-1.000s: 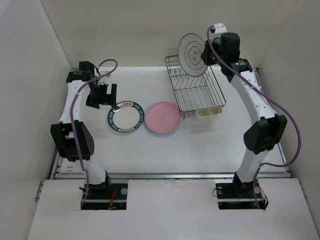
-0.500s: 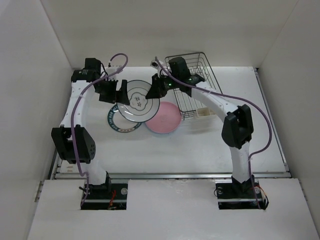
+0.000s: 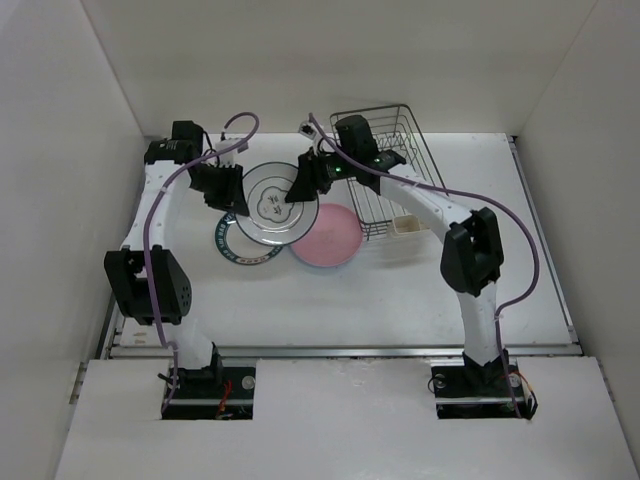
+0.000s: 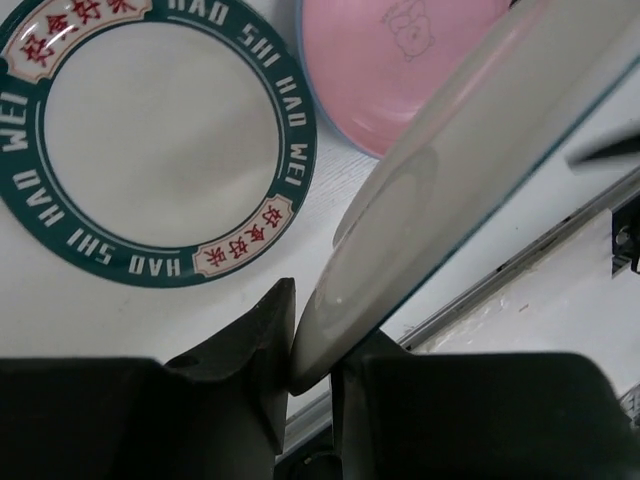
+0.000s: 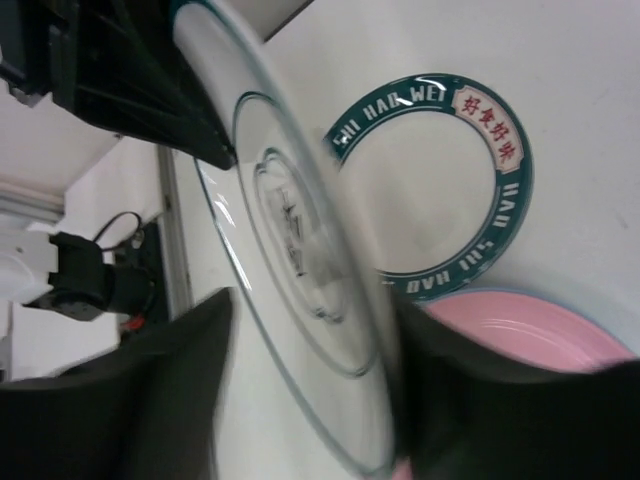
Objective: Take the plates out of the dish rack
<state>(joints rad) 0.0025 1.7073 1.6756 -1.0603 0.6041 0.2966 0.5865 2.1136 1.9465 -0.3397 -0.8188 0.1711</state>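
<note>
Pinching the rim of the white ringed plate (image 4: 450,170), the left jaws are clamped on it, while the right jaws stand parted either side of its opposite edge. It hangs tilted, left of the dish rack (image 3: 400,165), over the green-rimmed plate (image 3: 228,246) and pink plate (image 3: 335,238) on the surface (image 3: 400,290).

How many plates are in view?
3: a green-ringed plate and a pink plate flat on the table; a white plate above them in the left gripper. Right arm partly hides the dish rack.
</note>
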